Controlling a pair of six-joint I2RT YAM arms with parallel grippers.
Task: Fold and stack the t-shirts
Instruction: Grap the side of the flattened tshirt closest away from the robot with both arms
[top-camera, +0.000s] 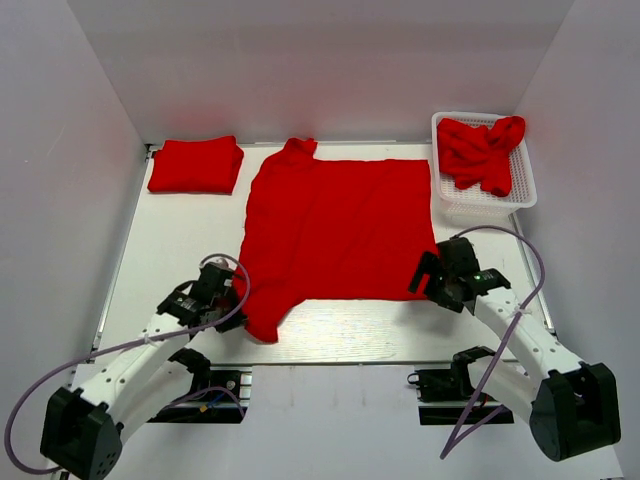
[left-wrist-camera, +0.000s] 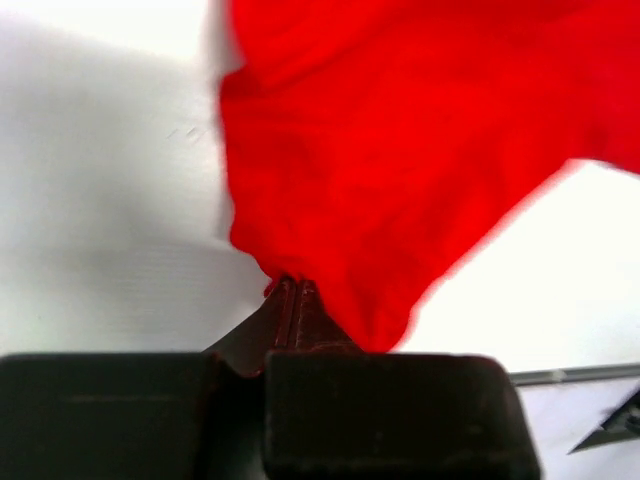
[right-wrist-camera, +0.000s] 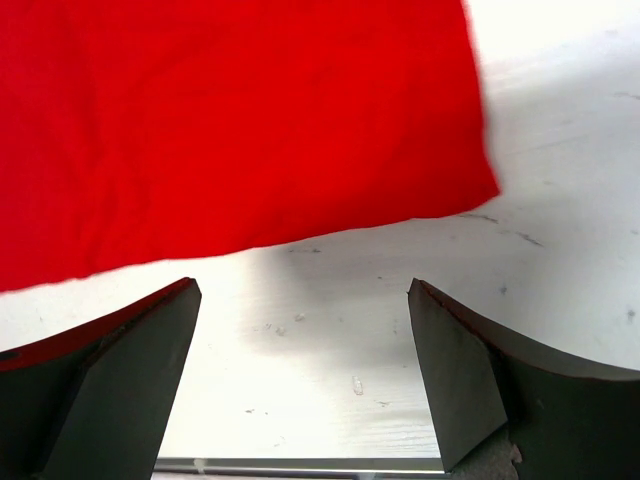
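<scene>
Table (top-camera: 350, 332) — white, flat top. The spread t-shirt (top-camera: 340, 230) lies open across the centre. The folded t-shirt (top-camera: 196, 166) rests at the far-left corner, apart from the spread t-shirt. The mesh basket (top-camera: 485, 208) stands at the far-right corner — just beside the spread t-shirt's right edge.

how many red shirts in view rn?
3. A folded shirt at the far-left corner; a spread shirt flat mid-table; a bunched shirt in the white basket, far right. That heap may hide more than one.
</scene>
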